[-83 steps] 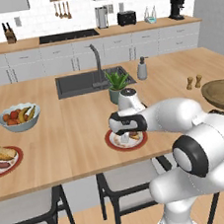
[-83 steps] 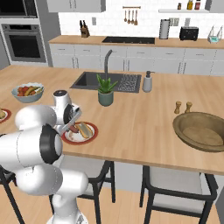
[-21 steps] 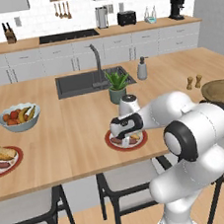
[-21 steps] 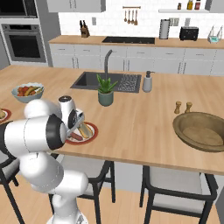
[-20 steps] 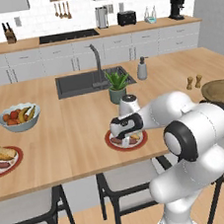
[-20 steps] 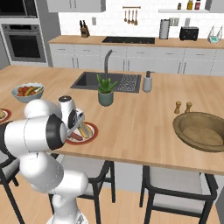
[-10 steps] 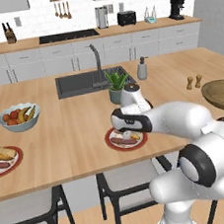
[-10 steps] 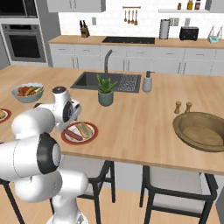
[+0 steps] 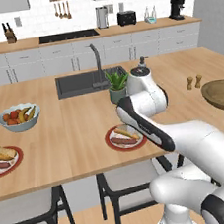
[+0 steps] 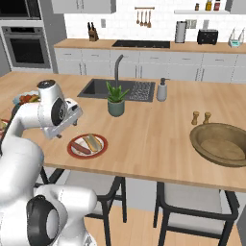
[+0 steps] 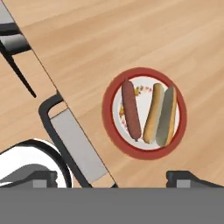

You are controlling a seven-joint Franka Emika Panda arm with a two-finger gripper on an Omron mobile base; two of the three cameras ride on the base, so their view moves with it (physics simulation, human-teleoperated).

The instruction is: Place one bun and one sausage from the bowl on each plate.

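1. A white robot arm rises from the near edge of a long wooden table (image 9: 77, 138) in a bright kitchen and bends over the table's front part.
2. The claw (image 11: 113, 177) hangs above the table with its two dark fingertips (image 11: 41, 176) spread wide apart; nothing lies between them and it holds nothing.
3. Just beyond the claw, near the table's front edge, sits a red-rimmed plate (image 11: 144, 113). On it lie a brown sausage (image 11: 131, 109) and a split tan bun (image 11: 161, 114), side by side and roughly parallel.
4. Below the table edge, dark-framed chairs (image 9: 122, 182) with pale grey seats stand on a wooden floor.
5. At the far left of the table, close to the front edge, a second red-rimmed plate (image 9: 3, 159) also carries a bun and a sausage.
6. Behind that second plate stands a pale blue-white bowl of fruit (image 9: 19, 118), filled with red, orange and yellow pieces.
7. At the right end of the table, well apart from both plates, rests the wide, shallow wooden bowl (image 10: 222, 144). Its olive-brown inside looks empty in the right base view.
8. Just behind the wooden bowl stand two small brown shakers (image 10: 201, 117).
9. Farther back, in the middle of the table, a potted green plant (image 10: 116, 102) stands in front of a dark sink (image 10: 120, 89) with a curved tap, and a soap dispenser (image 10: 162, 90) is to its right.
10. Against the back wall runs a counter with a cooktop, a knife block, a toaster and a coffee machine.
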